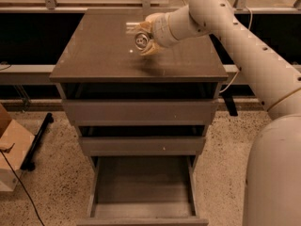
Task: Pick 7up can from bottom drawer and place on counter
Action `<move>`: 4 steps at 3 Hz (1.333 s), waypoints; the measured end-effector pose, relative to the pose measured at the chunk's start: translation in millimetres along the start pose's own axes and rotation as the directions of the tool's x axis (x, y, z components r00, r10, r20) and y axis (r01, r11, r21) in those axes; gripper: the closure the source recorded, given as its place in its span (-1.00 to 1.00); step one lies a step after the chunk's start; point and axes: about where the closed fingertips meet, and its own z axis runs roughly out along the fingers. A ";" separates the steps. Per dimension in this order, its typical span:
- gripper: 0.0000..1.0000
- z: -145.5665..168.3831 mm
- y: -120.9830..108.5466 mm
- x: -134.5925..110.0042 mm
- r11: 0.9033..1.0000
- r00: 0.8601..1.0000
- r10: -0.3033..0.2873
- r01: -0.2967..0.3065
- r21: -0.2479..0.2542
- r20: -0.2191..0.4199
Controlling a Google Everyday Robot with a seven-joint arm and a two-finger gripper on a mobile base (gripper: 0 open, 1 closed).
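The 7up can (140,41), silvery round top facing the camera, is held on its side in my gripper (143,39) above the middle of the counter (99,55). The gripper's pale fingers (149,49) close around the can from above and below. The white arm reaches in from the right. The bottom drawer (141,185) is pulled out at the foot of the cabinet and its tray shows nothing inside.
The two upper drawers (141,111) are partly out below the counter. A cardboard box (11,149) and a black cable lie on the floor at the left. A glass rail runs behind the cabinet.
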 end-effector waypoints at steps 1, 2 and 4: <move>-0.25 2.9 -0.7 -0.7 1.000 1.000 -0.001 0.001 -0.003 0.002; -0.72 6.4 0.4 -2.1 1.000 1.000 -0.001 0.001 -0.007 0.006; -1.00 9.3 1.5 -3.2 1.000 1.000 -0.001 0.001 -0.011 0.009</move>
